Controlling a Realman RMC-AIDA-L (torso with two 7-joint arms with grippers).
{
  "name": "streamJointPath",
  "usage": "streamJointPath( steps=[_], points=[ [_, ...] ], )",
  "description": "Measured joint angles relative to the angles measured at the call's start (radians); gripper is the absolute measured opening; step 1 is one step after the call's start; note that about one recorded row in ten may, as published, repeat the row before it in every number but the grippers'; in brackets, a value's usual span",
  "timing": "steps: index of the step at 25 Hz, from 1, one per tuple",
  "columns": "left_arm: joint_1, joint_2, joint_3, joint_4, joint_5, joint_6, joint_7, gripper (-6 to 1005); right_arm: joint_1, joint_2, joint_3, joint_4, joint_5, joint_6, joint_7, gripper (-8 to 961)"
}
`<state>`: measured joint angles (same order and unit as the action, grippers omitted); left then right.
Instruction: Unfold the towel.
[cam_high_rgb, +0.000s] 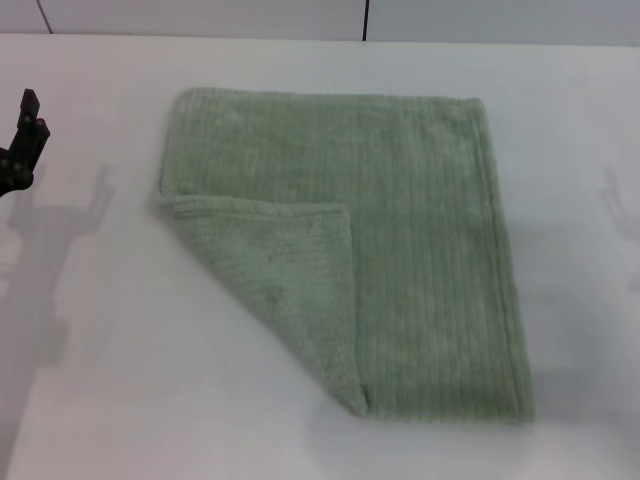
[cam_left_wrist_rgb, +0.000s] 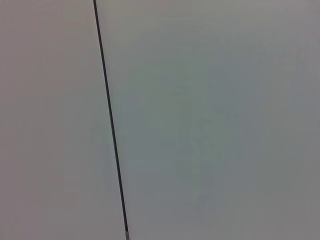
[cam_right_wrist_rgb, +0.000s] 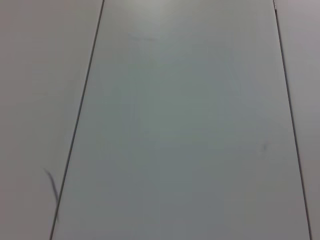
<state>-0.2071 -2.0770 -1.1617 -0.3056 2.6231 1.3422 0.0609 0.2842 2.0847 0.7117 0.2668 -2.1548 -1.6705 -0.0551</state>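
One pale sage-green plush terry towel (cam_high_rgb: 400, 240), finely ribbed and hemmed, lies flat at the centre of the smooth white table (cam_high_rgb: 100, 400). Its near-left corner is folded over as a triangular flap. The left gripper (cam_high_rgb: 22, 150) hangs at the table's left edge, well apart from the towel; its fingers are open.

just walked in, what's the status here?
Nothing is being handled right now. The towel lies flat on the table, with its near-left corner folded over onto itself as a triangular flap. The left gripper sits at the far left, apart from the towel. The right gripper is out of view. Unfolding is not yet done.
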Motion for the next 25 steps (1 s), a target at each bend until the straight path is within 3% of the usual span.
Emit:
streamJointPath(
  steps=[11, 16, 17, 18, 19, 21, 22, 23, 25],
  points=[
    [-0.004, 0.000, 0.001, -0.003, 0.000, 0.000, -0.002, 807, 0.005, 0.000, 0.000, 0.005, 0.000, 0.021, 0.039, 822],
    [-0.010, -0.002, 0.003, -0.005, 0.000, -0.016, -0.001, 806, 0.048, -0.021, -0.014, 0.009, -0.039, 0.151, 0.171, 821],
    [-0.016, -0.002, 0.004, -0.005, 0.000, -0.029, 0.001, 806, 0.077, -0.040, -0.016, 0.032, -0.082, 0.235, 0.194, 821],
    [-0.016, -0.002, 0.004, -0.005, 0.000, -0.029, 0.001, 806, 0.077, -0.040, -0.016, 0.032, -0.082, 0.235, 0.194, 821],
    [-0.019, -0.002, 0.003, -0.006, 0.000, -0.037, 0.002, 806, 0.093, -0.054, -0.014, 0.055, -0.104, 0.285, 0.206, 821],
    [-0.023, -0.002, -0.001, -0.014, 0.000, -0.062, 0.003, 805, 0.115, -0.097, -0.007, 0.146, -0.144, 0.392, 0.225, 820],
    [-0.029, -0.001, -0.003, -0.019, -0.001, -0.090, 0.002, 805, 0.130, -0.141, 0.000, 0.247, -0.168, 0.486, 0.228, 820],
    [-0.029, -0.001, -0.003, -0.019, -0.001, -0.090, 0.002, 805, 0.130, -0.141, 0.000, 0.247, -0.168, 0.486, 0.228, 808],
    [-0.034, 0.000, -0.002, -0.020, -0.001, -0.102, 0.000, 805, 0.145, -0.187, 0.022, 0.366, -0.188, 0.597, 0.225, 783]
  ],
)
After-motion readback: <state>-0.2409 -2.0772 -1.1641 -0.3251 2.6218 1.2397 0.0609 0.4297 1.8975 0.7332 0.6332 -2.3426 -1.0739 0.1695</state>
